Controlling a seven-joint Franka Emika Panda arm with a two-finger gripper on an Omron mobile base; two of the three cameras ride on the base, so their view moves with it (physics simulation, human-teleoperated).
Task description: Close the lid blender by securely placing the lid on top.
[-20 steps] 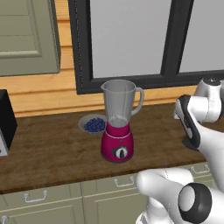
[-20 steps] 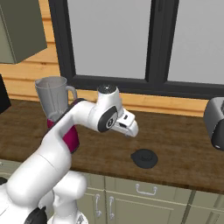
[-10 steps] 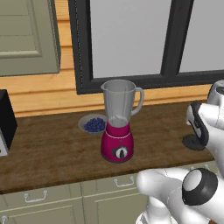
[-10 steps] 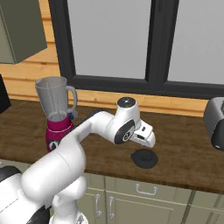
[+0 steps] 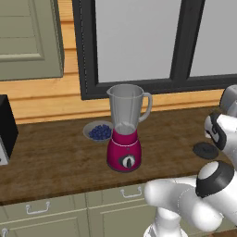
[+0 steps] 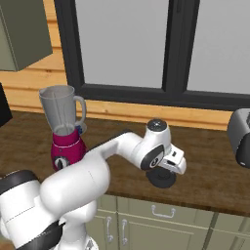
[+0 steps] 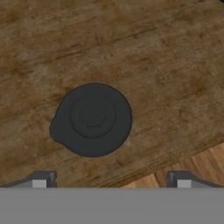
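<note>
The blender point(image 5: 124, 139) stands on the wooden counter, with a magenta base, a dial and a clear grey jar point(image 6: 61, 110) that is open at the top. The lid point(image 7: 92, 119), a flat round black disc, lies on the counter well to the blender's right, near the front edge point(image 6: 161, 178). My gripper point(image 7: 110, 180) hangs just above the lid and points down at it. It is open, with nothing between its fingertips point(image 7: 40, 180). In the left base view the lid point(image 5: 205, 150) lies beside my forearm.
A small bowl of blueberries point(image 5: 98, 132) sits behind the blender on its left. A grey toaster point(image 6: 240, 136) stands at the counter's right end, and a black appliance point(image 5: 6, 128) at the far left. The counter's front edge point(image 7: 175, 151) runs close past the lid.
The arm has swung right, away from the blender, and come down over the lid. The gripper has stayed open. The blender and lid have not moved.
</note>
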